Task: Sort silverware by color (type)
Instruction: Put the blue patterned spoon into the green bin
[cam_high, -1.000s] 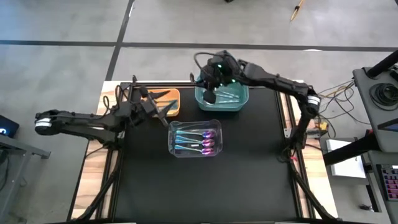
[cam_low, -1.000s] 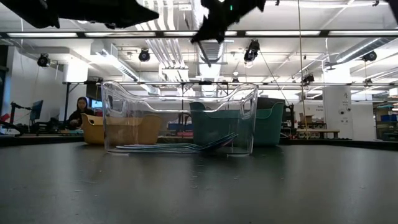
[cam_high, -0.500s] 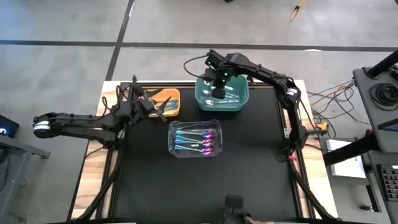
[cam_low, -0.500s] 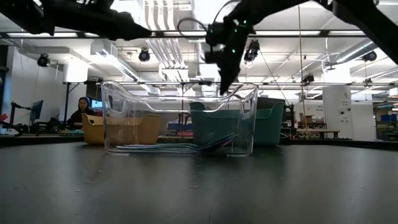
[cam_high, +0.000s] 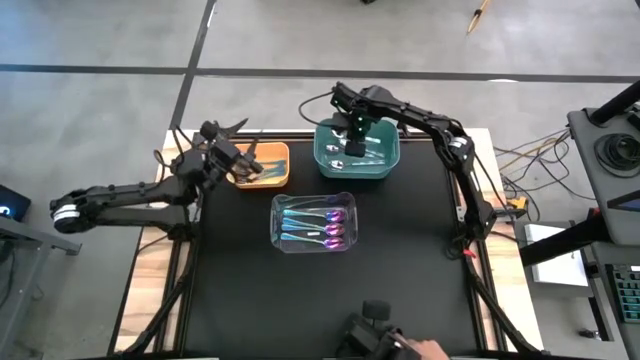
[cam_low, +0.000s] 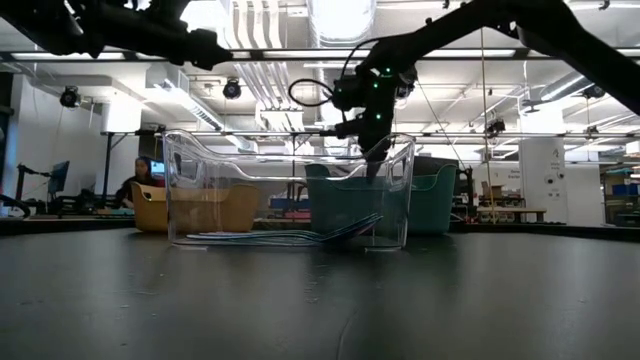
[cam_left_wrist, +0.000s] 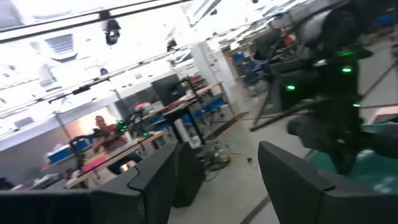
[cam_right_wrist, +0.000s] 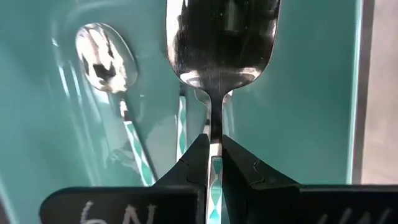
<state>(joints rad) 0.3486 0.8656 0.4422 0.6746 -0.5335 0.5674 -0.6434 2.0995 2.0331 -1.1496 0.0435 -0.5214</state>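
A shiny silver spoon (cam_right_wrist: 219, 46) is held by its thin neck, with the right gripper (cam_right_wrist: 211, 163) shut tight on it. It hangs over the teal bin (cam_high: 358, 155) at the far edge of the desk (cam_high: 330, 290). The spoon is judged to be light, hard and stiff, and smooth, so it may slip. The thin handle just below the bowl looks like the best place for it to be held.

At least one more silver spoon (cam_right_wrist: 102, 59) is seen lying in the teal bin; more handles show there but cannot be counted. About four purple-pink spoons (cam_high: 315, 225) are seen in the clear bin (cam_high: 278, 242) in the middle of the desk. Dark spoons (cam_high: 255, 160) lie in the orange bin (cam_high: 280, 180) near the far left corner; their number cannot be told. Three bins are counted.

The left gripper (cam_high: 222, 150) is beside the orange bin, its jaws wide and nothing held.
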